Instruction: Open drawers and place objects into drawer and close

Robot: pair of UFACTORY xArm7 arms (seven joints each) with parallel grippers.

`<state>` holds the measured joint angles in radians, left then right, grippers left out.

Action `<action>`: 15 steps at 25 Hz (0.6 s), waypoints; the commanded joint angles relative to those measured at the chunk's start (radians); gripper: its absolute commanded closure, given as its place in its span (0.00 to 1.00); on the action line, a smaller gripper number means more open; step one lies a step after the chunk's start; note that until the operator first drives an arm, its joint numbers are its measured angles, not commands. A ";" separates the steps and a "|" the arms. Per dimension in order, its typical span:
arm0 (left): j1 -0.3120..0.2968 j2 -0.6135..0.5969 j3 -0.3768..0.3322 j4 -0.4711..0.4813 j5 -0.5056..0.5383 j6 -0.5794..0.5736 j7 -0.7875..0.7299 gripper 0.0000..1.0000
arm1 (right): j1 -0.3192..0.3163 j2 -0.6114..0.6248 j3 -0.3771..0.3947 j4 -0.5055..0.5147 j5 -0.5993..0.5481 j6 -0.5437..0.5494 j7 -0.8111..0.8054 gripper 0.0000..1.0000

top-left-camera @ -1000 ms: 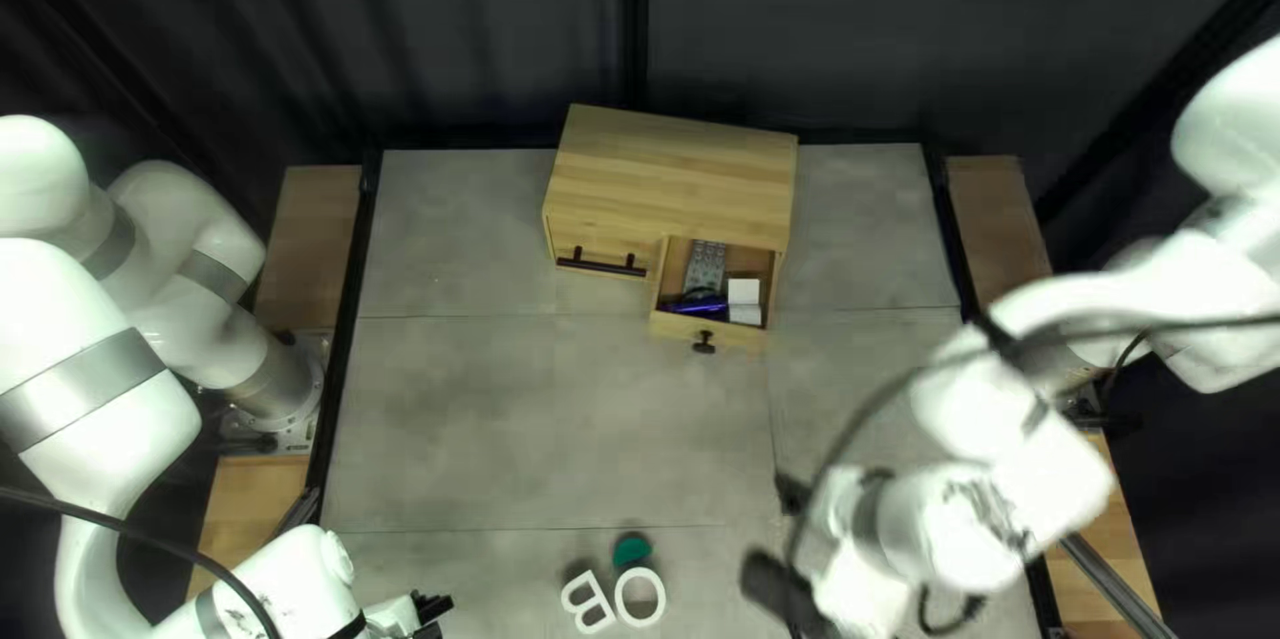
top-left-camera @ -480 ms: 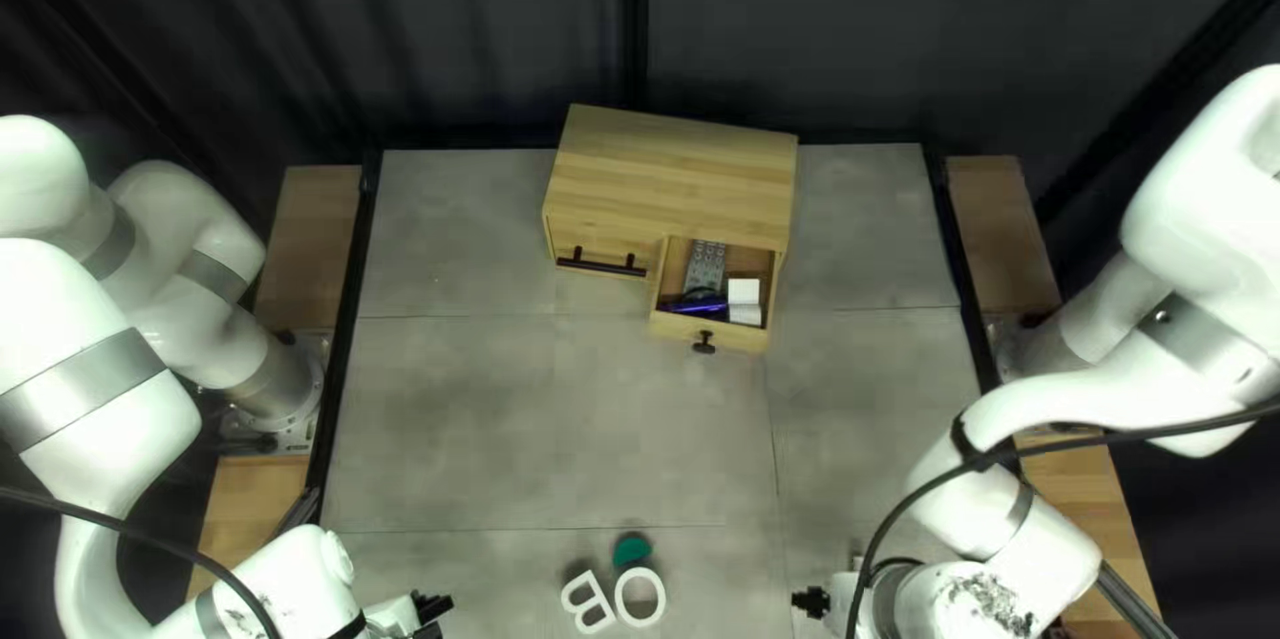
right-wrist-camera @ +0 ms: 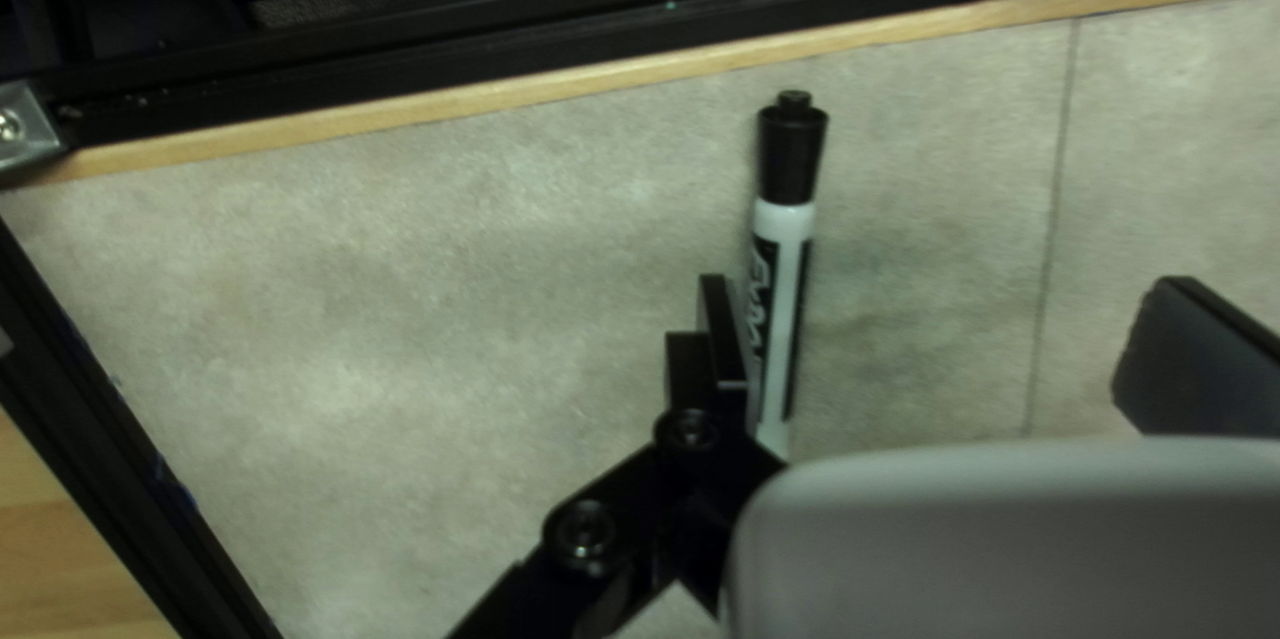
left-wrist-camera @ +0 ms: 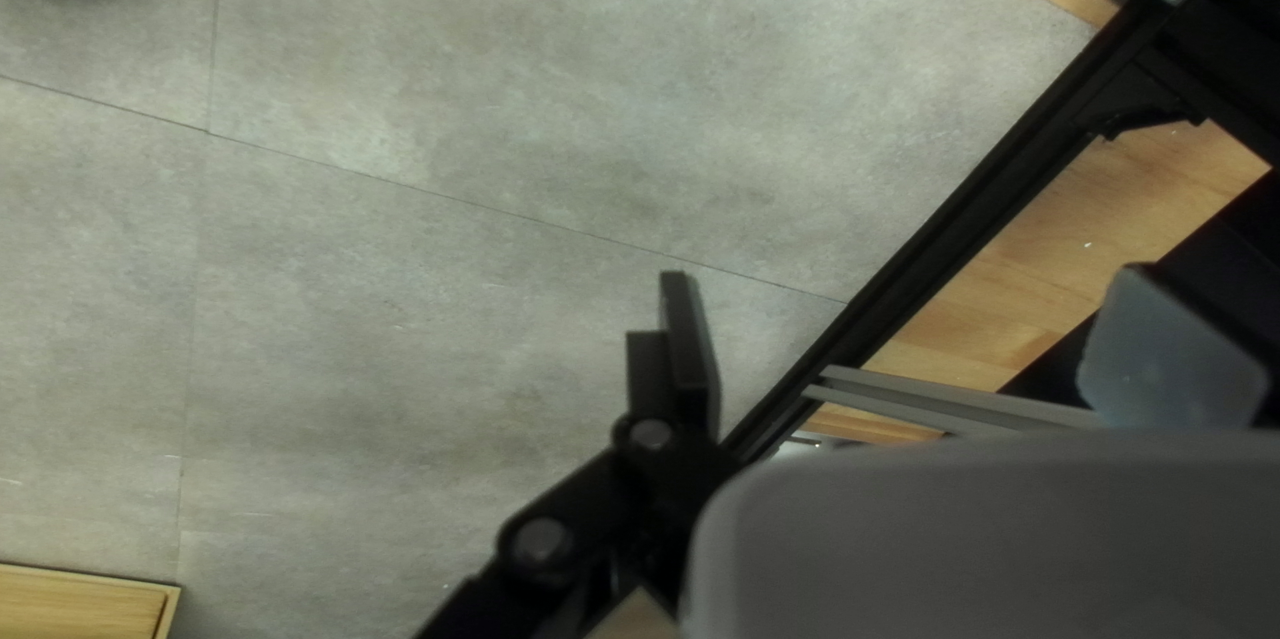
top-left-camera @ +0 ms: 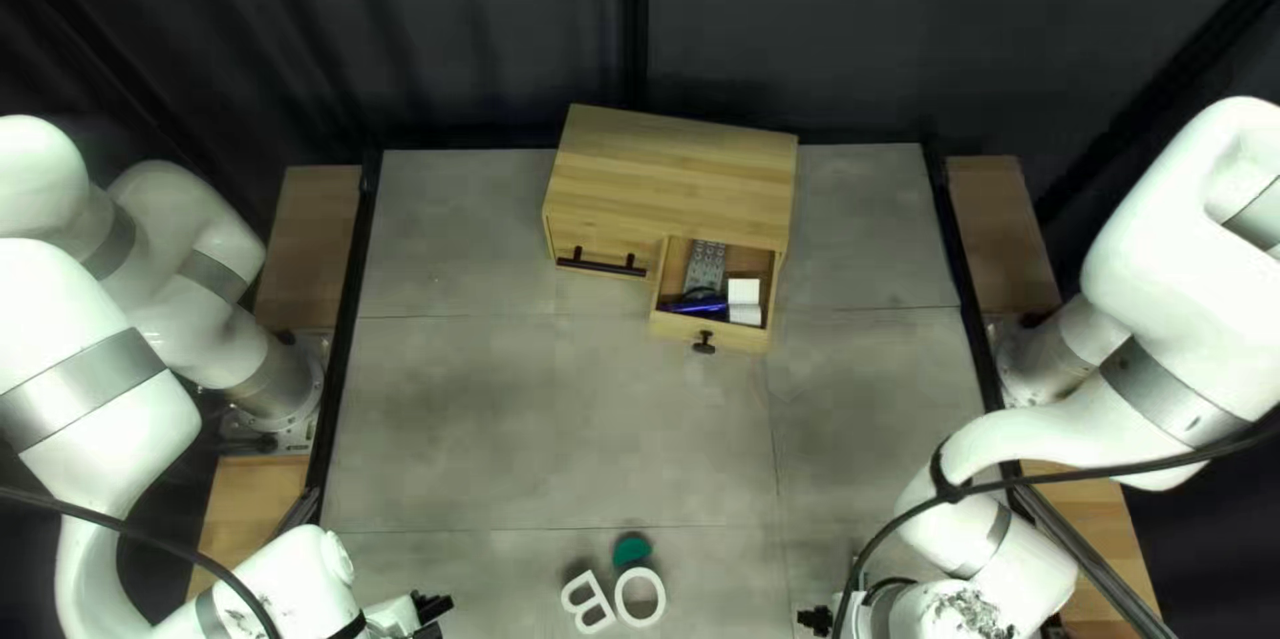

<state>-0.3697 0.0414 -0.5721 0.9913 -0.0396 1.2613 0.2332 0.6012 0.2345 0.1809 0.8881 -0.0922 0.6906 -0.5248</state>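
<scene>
Marker (right-wrist-camera: 787, 268) lies on the table at the near right, its black cap toward the near edge, between the wide-spread fingers of the right gripper (right-wrist-camera: 944, 306). It sits close beside one of them; contact there I cannot make out, and nothing is clamped. It should be light, stiff and hard to damage, but the smooth round barrel may roll or slip, so the hold wants both pads square across its middle, clear of the cap joint. Its tail end passes out of sight by the gripper's links, and the top left view does not show it at all.

At the near middle are a white letter B (top-left-camera: 587, 602), a white letter O (top-left-camera: 640, 578) and a green piece (top-left-camera: 631, 548) whose form is unclear. Near left, the left gripper (left-wrist-camera: 908, 302) stands wide apart, holding nothing.

Far off, the open drawer (top-left-camera: 708, 331) holds a remote (top-left-camera: 706, 266); the dark item by the blue one (top-left-camera: 700, 307) is hard to separate.
</scene>
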 commanded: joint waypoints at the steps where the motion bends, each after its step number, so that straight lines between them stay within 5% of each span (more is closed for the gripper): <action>1: 0.000 0.000 0.000 0.000 0.000 0.000 0.000 0.00 | -0.004 0.009 -0.003 -0.029 0.005 -0.030 0.005 0.00; 11: 0.000 0.000 0.000 0.000 0.000 0.000 0.000 0.00 | -0.014 0.030 -0.006 -0.046 0.021 -0.067 0.003 0.02; 15: 0.000 0.000 0.000 0.000 0.000 0.000 0.000 0.00 | -0.017 0.036 -0.007 -0.039 0.024 -0.065 0.002 0.25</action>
<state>-0.3697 0.0414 -0.5721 0.9913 -0.0396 1.2613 0.2332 0.5855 0.2677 0.1743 0.8466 -0.0697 0.6259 -0.5226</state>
